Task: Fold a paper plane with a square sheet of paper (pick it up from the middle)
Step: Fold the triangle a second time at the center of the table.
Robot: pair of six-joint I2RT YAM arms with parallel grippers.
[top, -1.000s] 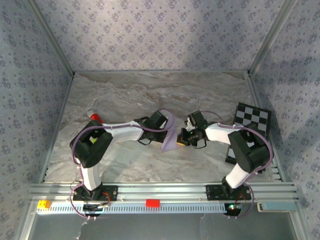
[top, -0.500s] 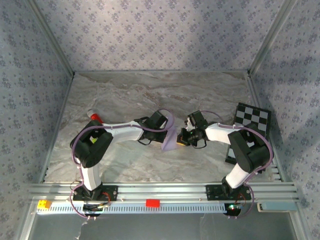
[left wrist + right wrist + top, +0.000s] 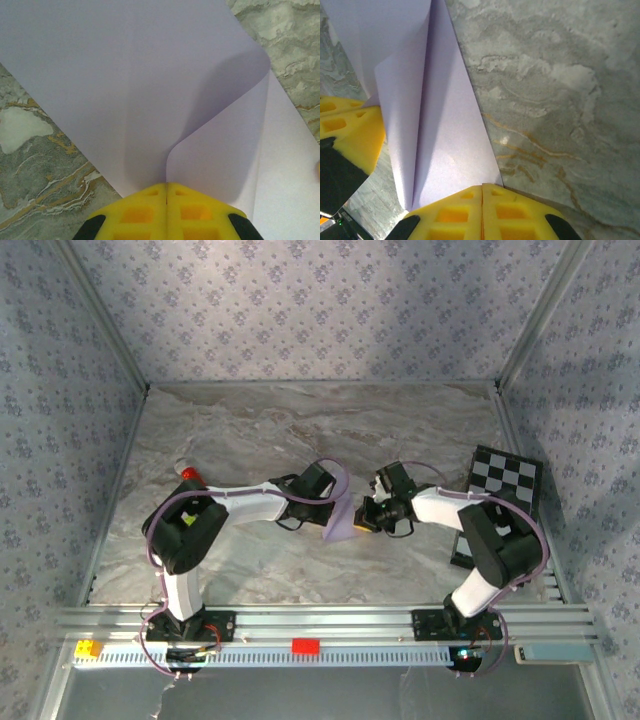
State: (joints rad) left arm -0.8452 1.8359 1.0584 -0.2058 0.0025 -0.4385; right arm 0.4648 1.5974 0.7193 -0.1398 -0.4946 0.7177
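Near the middle of the table (image 3: 250, 440), between the 2 arms, the square sheet of paper (image 3: 343, 520) curls, pinched by the left gripper (image 3: 166, 197), clamped tight on its edge, with the right gripper slightly open at the paper; light, limp and easily creased, it likely wants gentle edge holds.

One paper sheet (image 3: 343, 519), one board (image 3: 506, 478), one cylinder (image 3: 188, 474).

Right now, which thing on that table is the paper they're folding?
Look at the middle of the marble table, where the two arms meet. The sheet of paper is pinched by the left pincer, with the right pincer slightly open at the paper: plain pale lilac, curled over, unlike the black-and-white checkered board.
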